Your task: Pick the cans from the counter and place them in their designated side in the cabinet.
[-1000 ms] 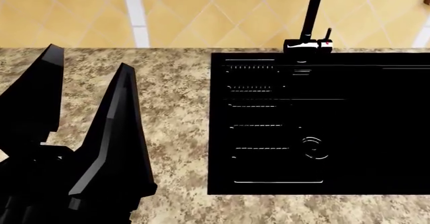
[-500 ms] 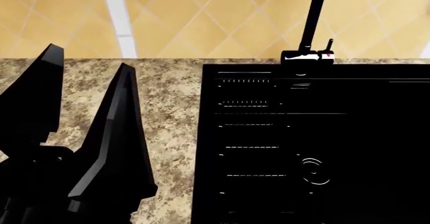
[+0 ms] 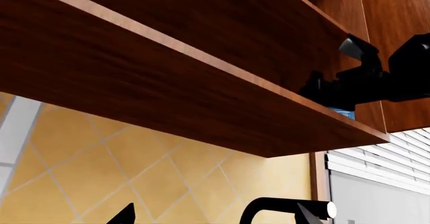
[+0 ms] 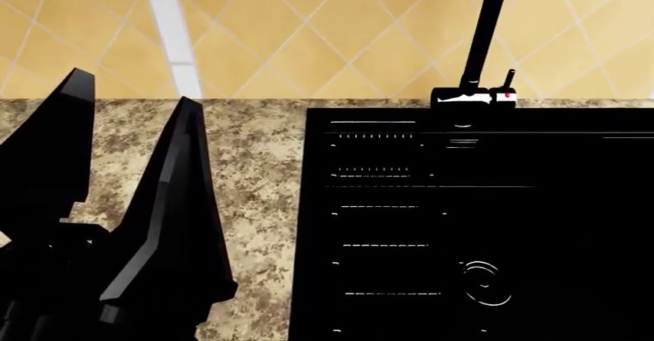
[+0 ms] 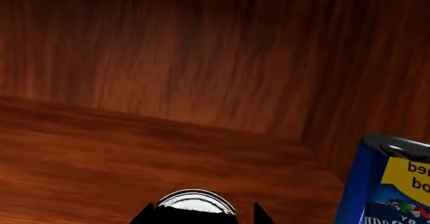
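Note:
In the right wrist view my right gripper (image 5: 201,215) is inside the reddish-brown cabinet (image 5: 201,73). Its jaws are closed around a can with a silver top (image 5: 196,202); the can's body is hidden. The blue can (image 5: 389,183) stands upright on the shelf beside it. The left wrist view shows the right gripper (image 3: 363,78) reaching over the cabinet shelf (image 3: 201,83), with a bit of blue can (image 3: 344,114) beneath it. My left gripper (image 4: 128,119) is open and empty above the granite counter (image 4: 256,188); its fingertips (image 3: 128,215) show apart.
A black inset sink (image 4: 470,226) fills the counter's right part, with a black faucet (image 4: 480,42) behind it, also seen in the left wrist view (image 3: 282,209). A yellow tiled wall (image 4: 306,27) rises behind the counter. A window blind (image 3: 383,148) is right of the cabinet.
The head view has tilted upward: counter, sink and faucet sit lower in the picture and more wall shows. The left gripper keeps its place and stays open.

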Robot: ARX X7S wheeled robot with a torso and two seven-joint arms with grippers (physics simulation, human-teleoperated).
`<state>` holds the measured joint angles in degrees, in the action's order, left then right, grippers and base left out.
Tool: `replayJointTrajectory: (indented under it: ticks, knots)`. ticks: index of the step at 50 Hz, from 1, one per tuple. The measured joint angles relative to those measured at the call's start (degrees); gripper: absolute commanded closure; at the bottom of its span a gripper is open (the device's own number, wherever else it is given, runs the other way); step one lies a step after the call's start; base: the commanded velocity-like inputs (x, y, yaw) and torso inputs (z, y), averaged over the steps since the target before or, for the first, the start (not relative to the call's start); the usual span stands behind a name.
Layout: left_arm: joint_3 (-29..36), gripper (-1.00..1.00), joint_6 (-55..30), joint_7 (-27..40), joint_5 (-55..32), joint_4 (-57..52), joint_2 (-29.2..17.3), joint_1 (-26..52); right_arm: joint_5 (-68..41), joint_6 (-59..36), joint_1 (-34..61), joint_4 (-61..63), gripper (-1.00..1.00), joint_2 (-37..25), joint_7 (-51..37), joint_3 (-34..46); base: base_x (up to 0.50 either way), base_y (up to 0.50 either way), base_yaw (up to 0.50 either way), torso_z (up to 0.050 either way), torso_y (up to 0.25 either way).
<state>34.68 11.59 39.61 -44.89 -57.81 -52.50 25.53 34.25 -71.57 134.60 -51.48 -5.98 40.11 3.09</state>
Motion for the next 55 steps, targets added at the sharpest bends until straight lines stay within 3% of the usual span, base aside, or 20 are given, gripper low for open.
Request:
replayJointTrajectory:
  ticks: [22,51,55]
  knots:
    - [0.93,-1.0,0.47,0.39,0.27,0.13,-0.28,0.2,-0.17,0.24,0.36,0.25,-1.0,0.02,0.11,0.21,0.0,0.0,0.0,0.0,0.0]
    - [1.91,-1.0,1.38,0.37,0.53,0.81,-0.26,0.48,-0.18,0.27,0.4,0.28,-1.0,0.02,0.12,0.24,-0.17,0.0,0.0,0.0,0.0]
    - [1.97,-1.0,1.89,0.28,0.78,1.07,-0.24,0.09,-6.65,3.78,0.37,0.92,-1.0,-1.36,-5.92,-0.57,-0.14,0.0,0.0,0.0,0.0]
